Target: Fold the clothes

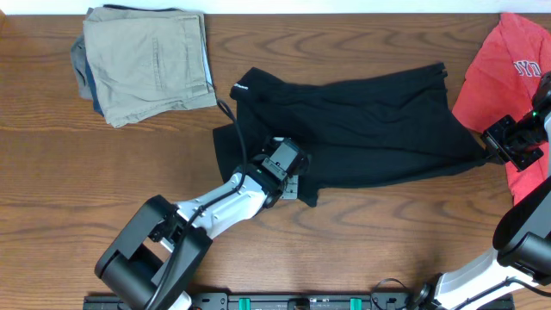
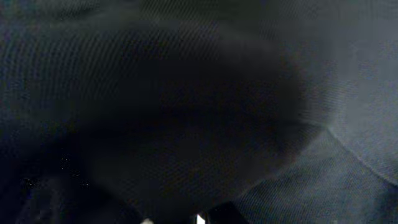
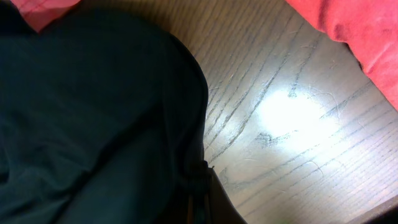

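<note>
The clothes here are a black garment (image 1: 362, 129) lying spread across the middle of the table and a red white-lettered tee (image 1: 504, 73) at the right edge. My left gripper (image 1: 295, 175) sits at the black garment's lower left edge, shut on its fabric. Black cloth (image 2: 186, 93) fills the left wrist view, hiding the fingers almost entirely. My right gripper (image 1: 492, 146) is shut on the garment's right corner, and the cloth (image 3: 93, 124) is pinched between its fingers (image 3: 217, 202). Red tee fabric (image 3: 354, 31) lies just beyond that corner.
A folded stack topped by khaki trousers (image 1: 146, 60) rests at the back left. Bare wooden table (image 1: 86, 172) shows to the left and along the front. The arm bases (image 1: 146, 254) stand at the front edge.
</note>
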Controlling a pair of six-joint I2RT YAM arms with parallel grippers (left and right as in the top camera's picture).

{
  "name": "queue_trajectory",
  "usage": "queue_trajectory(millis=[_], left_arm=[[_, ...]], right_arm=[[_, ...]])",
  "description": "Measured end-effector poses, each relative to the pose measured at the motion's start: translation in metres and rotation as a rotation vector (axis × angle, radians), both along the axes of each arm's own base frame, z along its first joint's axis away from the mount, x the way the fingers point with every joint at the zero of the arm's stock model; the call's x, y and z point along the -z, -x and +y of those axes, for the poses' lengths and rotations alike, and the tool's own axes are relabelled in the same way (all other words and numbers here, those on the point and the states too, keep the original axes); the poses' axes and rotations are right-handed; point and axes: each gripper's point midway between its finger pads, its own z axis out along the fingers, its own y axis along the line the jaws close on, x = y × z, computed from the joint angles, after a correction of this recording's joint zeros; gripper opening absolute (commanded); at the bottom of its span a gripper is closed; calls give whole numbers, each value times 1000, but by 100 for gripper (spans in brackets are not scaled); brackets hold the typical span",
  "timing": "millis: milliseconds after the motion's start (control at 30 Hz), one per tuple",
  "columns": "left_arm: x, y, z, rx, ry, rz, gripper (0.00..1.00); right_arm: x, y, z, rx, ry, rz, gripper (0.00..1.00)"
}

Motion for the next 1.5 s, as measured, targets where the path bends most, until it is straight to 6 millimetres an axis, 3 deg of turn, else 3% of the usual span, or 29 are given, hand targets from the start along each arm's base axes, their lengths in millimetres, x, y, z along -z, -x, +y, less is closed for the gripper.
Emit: queue_trajectory(millis=[167,233,433,567,600,633,700,833,1167,1500], left_arm=[[-8,34,29,1,-107,128,6],[-24,45,38,2,-128,156,6],[-99,65,40,21,-27,132,6],[-115,95,47,42,13,206,6],[-115,100,48,43,15,227,7],[-114,105,50,45,13,254,15],[-113,113,52,48,5,290,48],[-105,120,53,46,1,329,75],[-45,148,70,0,-121,536,77],[-24,151,39,89,-53,521,77]], right_arm=[[0,0,0,0,-1,1,1],[0,1,1,0,-3,2,1],[0,6,3,0,-13,22,1],[0,12,7,0,-28,49,1],[-1,14,8,0,-31,55,1],[-1,15,8,0,-35,61,1],[-1,17,9,0,-39,69,1],[-1,19,10,0,-41,76,1],[-1,22,11,-1,-43,88,1],[-1,22,11,-1,-44,89,1]])
